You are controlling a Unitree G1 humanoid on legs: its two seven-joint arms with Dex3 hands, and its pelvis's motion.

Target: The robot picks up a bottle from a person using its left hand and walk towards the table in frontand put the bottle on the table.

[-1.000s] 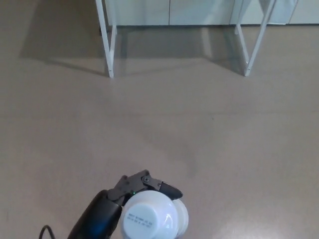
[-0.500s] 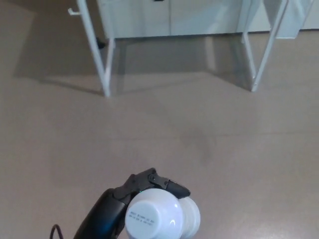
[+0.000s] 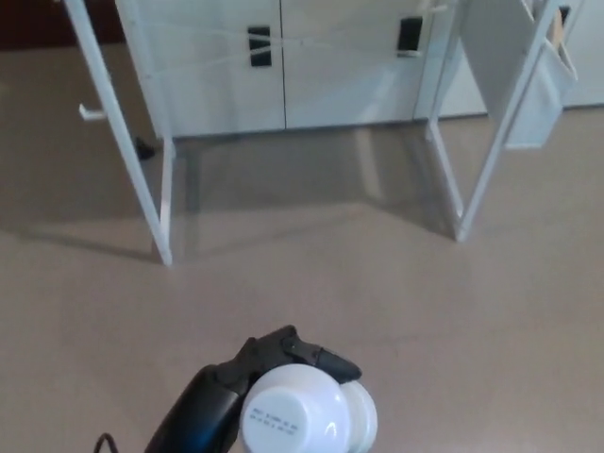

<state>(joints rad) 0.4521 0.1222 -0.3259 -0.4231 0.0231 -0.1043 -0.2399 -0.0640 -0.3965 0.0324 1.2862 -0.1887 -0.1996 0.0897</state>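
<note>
Bottom centre of frame: left hand (image 3: 247, 370), black, comes in from the lower edge and is clenched around the bottle (image 3: 311, 417). One dark finger curls over the upper side of the white body. The bottle is held in the air above the floor (image 3: 453, 330) and touches nothing except the hand. Its flat round end faces the camera, with two short lines of small print (image 3: 272, 419) on it, too small to read. A wider rounded part of the bottle shows behind that end, towards the lower right.

Lower left corner: a thin black cable loop (image 3: 102, 442) beside the forearm.

Upper half: two white counter legs stand on the beige floor, one at upper left (image 3: 166, 212) and one at upper right (image 3: 494, 143), both slanted and well apart from the bottle. The counter top is outside the frame.

Top edge: a white cabinet (image 3: 321, 85) behind the legs, with two black handles (image 3: 259, 45) on its doors. A small dark item (image 3: 143, 148) sits at its base on the left; I cannot tell what it is.
</note>
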